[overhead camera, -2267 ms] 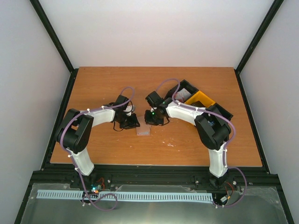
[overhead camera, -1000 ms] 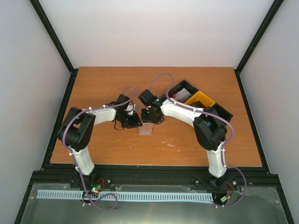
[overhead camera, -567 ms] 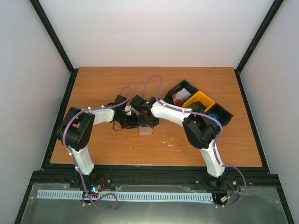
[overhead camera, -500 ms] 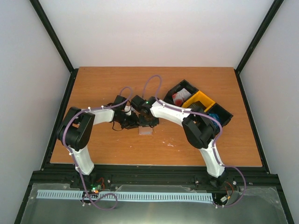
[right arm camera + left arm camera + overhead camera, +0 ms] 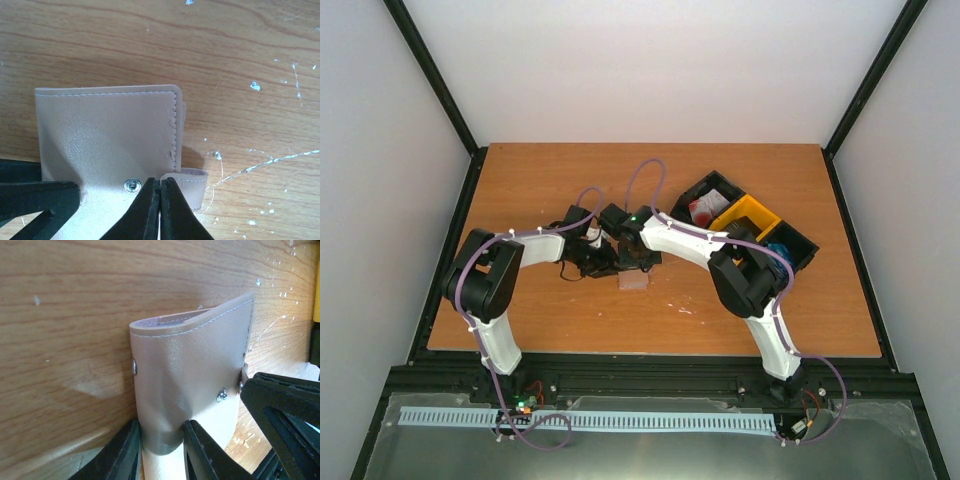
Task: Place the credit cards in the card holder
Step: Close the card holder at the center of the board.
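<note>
The tan-pink card holder point(image 5: 633, 281) lies folded on the wooden table between both grippers. In the left wrist view the card holder point(image 5: 192, 375) bulges upward, and my left gripper point(image 5: 161, 450) is part open around its near folded end, one finger on each side. In the right wrist view my right gripper point(image 5: 160, 196) has its fingers pressed together on the edge of the card holder's point(image 5: 105, 130) cover, beside the snap strap point(image 5: 192, 186). White-and-red credit cards point(image 5: 705, 209) and blue credit cards point(image 5: 778, 248) lie in the black bin point(image 5: 798, 240).
A yellow bin point(image 5: 750, 214) sits inside the black bin at the table's right. My right gripper's fingers point(image 5: 282, 405) show at the right edge of the left wrist view, close to the holder. Black frame rails border the table.
My right arm has moved slightly left at the card holder, and its jaws have closed. The left gripper has kept its hold and stayed in place.
</note>
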